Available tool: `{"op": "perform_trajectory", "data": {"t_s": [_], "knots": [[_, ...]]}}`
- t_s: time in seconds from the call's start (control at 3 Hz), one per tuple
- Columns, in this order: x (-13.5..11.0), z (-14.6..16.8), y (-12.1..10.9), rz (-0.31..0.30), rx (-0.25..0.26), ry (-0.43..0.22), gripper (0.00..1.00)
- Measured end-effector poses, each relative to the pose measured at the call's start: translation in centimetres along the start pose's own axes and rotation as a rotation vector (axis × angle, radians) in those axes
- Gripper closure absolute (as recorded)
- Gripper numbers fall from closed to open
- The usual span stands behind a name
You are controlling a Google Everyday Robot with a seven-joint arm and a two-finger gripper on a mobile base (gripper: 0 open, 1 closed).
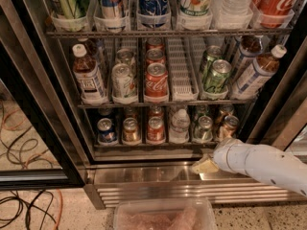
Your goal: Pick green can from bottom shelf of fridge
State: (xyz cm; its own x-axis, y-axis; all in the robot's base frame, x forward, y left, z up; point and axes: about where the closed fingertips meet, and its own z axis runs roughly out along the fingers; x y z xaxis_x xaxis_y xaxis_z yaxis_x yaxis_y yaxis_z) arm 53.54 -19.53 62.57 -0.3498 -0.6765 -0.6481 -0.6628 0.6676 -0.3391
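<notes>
The fridge (43, 104) stands open, with wire racks of drinks. The green can (203, 129), small and dark with a silver top, stands on the dim bottom shelf (144, 144), second lane from the right. A brown-orange can (228, 126) leans beside it on the right. My gripper (204, 166), pale and at the end of a white arm (259, 162) coming from the right, hangs in front of the steel base (144, 174). It is just below the shelf's edge, under the green can and apart from it.
The bottom shelf also holds a blue can (106, 131), a tan can (130, 131), a red can (155, 129) and a water bottle (179, 126). Two brighter green cans (217, 75) sit one shelf up. A clear bin (165, 214) and cables (24, 205) lie on the floor.
</notes>
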Motion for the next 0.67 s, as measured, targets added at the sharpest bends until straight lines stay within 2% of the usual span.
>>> {"op": "perform_trajectory", "data": {"t_s": [0.67], "knots": [[0.04, 0.85, -0.28, -0.005, -0.01, -0.02, 0.0]]}}
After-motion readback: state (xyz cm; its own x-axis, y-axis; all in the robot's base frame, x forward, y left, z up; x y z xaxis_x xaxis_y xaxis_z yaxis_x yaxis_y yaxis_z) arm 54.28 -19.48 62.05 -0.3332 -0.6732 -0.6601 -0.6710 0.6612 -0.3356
